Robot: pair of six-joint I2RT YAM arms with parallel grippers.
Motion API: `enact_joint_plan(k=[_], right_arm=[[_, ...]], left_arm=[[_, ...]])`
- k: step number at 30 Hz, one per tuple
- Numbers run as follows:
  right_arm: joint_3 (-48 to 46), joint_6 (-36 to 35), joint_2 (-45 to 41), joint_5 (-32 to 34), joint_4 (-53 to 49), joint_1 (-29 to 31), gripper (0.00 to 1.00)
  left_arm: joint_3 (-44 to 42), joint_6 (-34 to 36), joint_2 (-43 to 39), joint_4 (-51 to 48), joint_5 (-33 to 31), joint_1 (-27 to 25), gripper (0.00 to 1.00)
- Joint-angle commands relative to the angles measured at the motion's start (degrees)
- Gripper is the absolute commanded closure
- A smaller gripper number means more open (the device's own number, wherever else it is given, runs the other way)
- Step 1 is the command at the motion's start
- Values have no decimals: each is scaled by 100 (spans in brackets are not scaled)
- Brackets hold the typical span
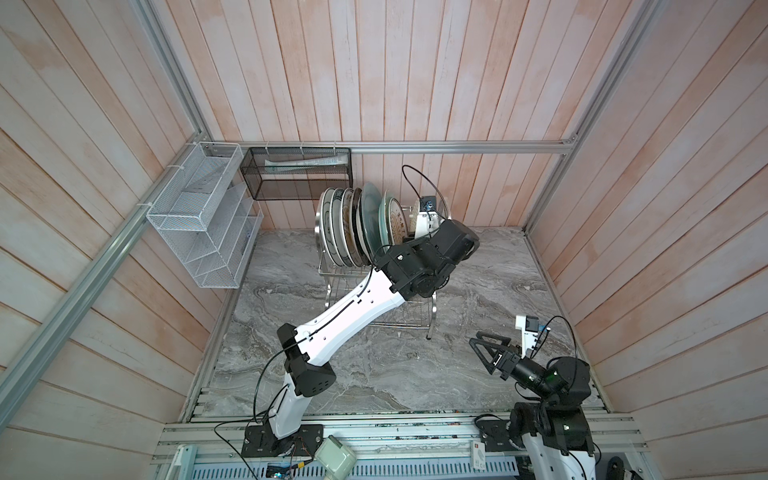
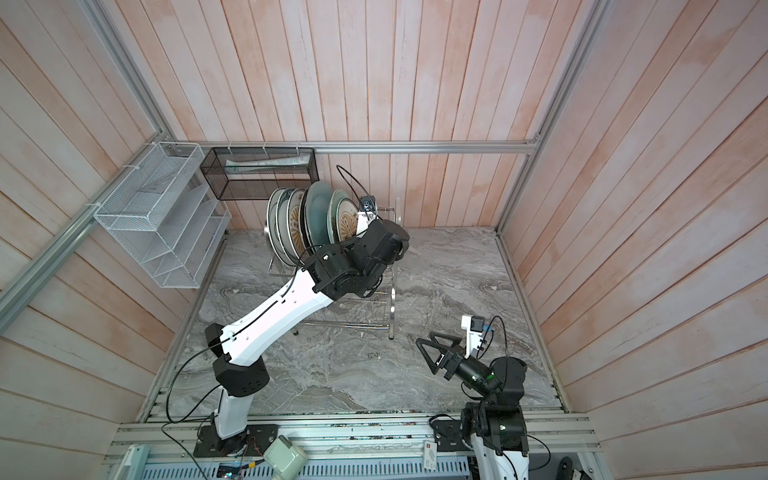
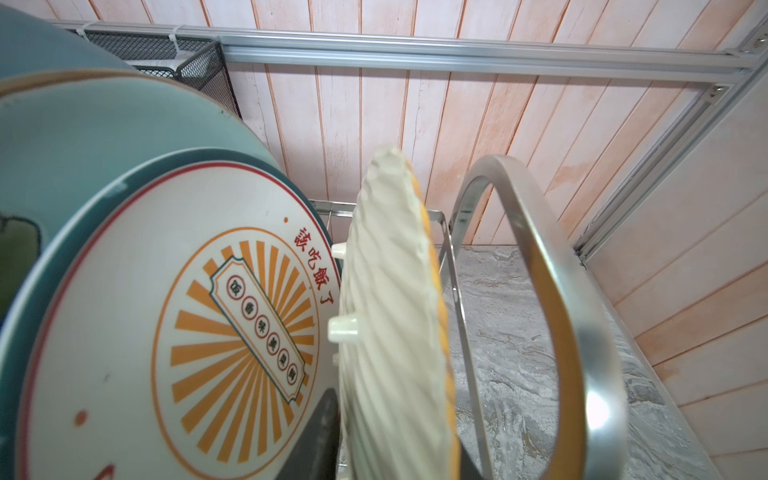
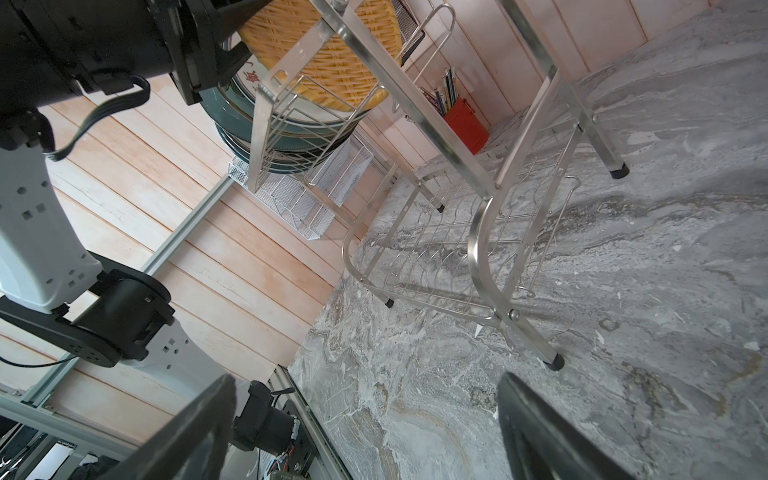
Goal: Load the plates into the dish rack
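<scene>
Several plates [image 1: 357,224] stand on edge in the upper tier of the steel dish rack [image 1: 432,316], seen in both top views [image 2: 316,220]. My left gripper [image 3: 395,457] reaches into that tier at the row's right end. Its dark fingers [image 3: 320,436] flank the orange lattice plate [image 3: 390,332], which stands upright between the white sunburst plate [image 3: 208,332] and the rack's arched end frame [image 3: 573,316]. A thin gap shows beside one finger. My right gripper [image 1: 484,349] hangs open low over the table, nothing between its fingers [image 4: 368,380].
A white mesh organiser [image 1: 203,216] and a black mesh basket [image 1: 299,174] hang on the back-left walls. A red box of pencils [image 4: 465,124] stands behind the rack. The grey marble table top [image 1: 374,374] lies in front of the rack.
</scene>
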Motion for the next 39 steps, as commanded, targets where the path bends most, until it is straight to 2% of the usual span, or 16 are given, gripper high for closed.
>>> enact_joint_plan(k=[1, 12, 19, 26, 39], right_arm=[[35, -47, -71, 28, -37, 42, 2], [-8, 25, -70, 189, 23, 42, 2], [-86, 194, -70, 204, 220, 42, 2], [-142, 291, -71, 249, 353, 45, 2], [-207, 382, -71, 258, 477, 45, 2]], left_arm=[[-284, -147, -382, 57, -71, 86, 66], [-531, 12, -757, 218, -71, 191, 61], [-1048, 78, -1118, 492, 90, 340, 61], [-1935, 929, -1536, 1618, 891, 376, 66], [-1190, 1510, -918, 1337, 443, 369, 73]])
